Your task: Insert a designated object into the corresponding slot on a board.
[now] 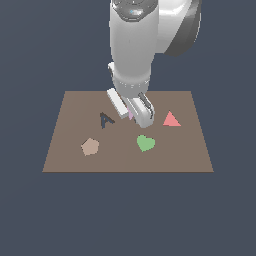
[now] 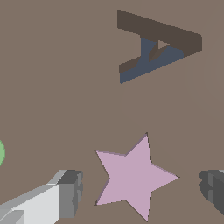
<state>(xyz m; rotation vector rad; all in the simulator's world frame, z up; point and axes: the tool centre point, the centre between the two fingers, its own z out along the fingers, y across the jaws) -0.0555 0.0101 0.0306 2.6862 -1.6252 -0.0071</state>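
Brown and flat, the board [image 1: 75, 150] fills the middle of what I see, with smooth sides and straight edges. Going from the exterior view's left, I see a tan pentagon [image 1: 90, 146] near the front edge. It has plenty of bare board around it. Next comes a dark cutout shaped like the letter A [image 1: 105, 120]. In the wrist view I can see its walls go down into the board.

Then comes my hand [image 1: 131, 111], low over the middle of the board. Its fingers [image 2: 70, 192] are spread apart and hold nothing. The pale pink star block [image 2: 133, 177] lies between them, with a gap on each side. It looks flat and smooth, with five sharp points. A thin dark line runs along its edges, so it seems to sit down in its star slot [image 2: 96, 203], level with the board.

A green heart [image 1: 145, 143] sits in front of my hand. A red triangle [image 1: 171, 119] is furthest to the exterior view's right, with open board behind it.
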